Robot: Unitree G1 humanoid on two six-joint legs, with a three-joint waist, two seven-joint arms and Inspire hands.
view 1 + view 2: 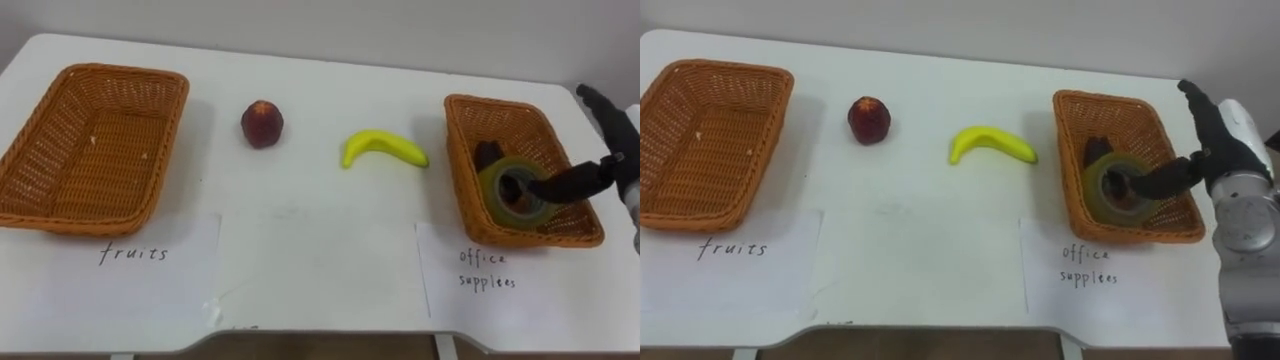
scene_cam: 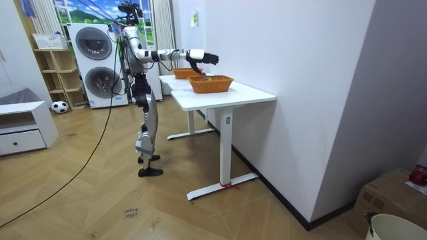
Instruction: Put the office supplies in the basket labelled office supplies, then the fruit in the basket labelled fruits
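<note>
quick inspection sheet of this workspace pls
surface: white table, paper label sheets at its front
job's things: round red fruit and yellow banana lie between the baskets; left brown wicker basket empty; right brown wicker basket holds a yellowish tape roll and a small dark item
clutter: nothing seen
hands: right hand open over the right basket, one finger at the roll
cables: nothing seen on the table
surroundings: stacked washing machines, ball on the floor

- Left basket (image 1: pixel 125 72) at the left end of the table (image 1: pixel 330 80), right basket (image 1: pixel 452 150) at the right end.
- A paper sheet (image 1: pixel 150 270) just before each.
- Between the baskets, peach (image 1: pixel 262 123) left of banana (image 1: pixel 383 148), apart.
- In the right basket, tape roll (image 1: pixel 500 195).
</note>
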